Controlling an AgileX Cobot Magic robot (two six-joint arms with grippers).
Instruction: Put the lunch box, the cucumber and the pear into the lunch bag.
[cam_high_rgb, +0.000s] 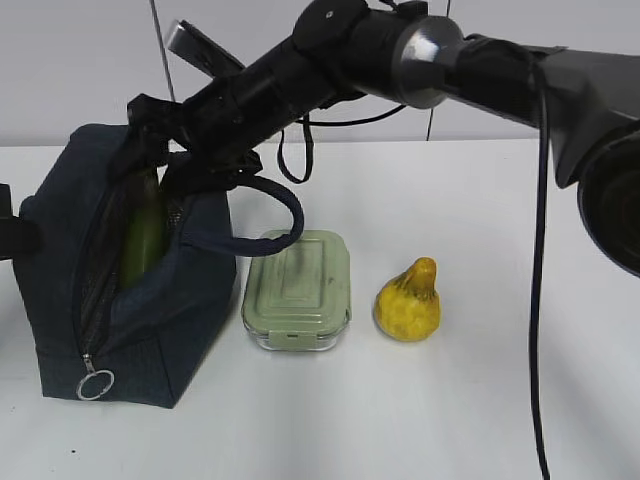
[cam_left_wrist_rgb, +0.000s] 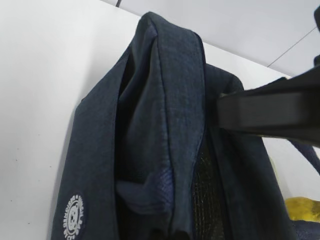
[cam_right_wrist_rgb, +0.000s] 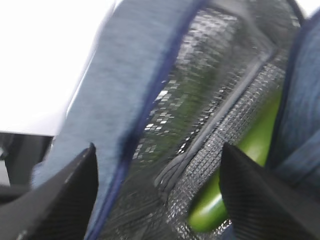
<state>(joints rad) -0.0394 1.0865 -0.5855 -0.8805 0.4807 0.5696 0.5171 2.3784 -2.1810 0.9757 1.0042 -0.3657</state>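
The navy lunch bag stands at the left with its zipper open. The dark green cucumber stands upright inside the opening, against the silvery lining. My right gripper reaches across to the top of the bag. In the right wrist view it is open wide, with the cucumber beside its right finger and not pinched. The lunch box and the yellow pear rest on the table right of the bag. My left gripper sits at the bag's left end. Its fingers are hidden behind bunched bag fabric.
The bag's padded handle loops over the lunch box's back corner. The silver ring pull hangs at the bag's front lower corner. The right arm's cable hangs down at the right. White tabletop extends in front and to the right of the pear.
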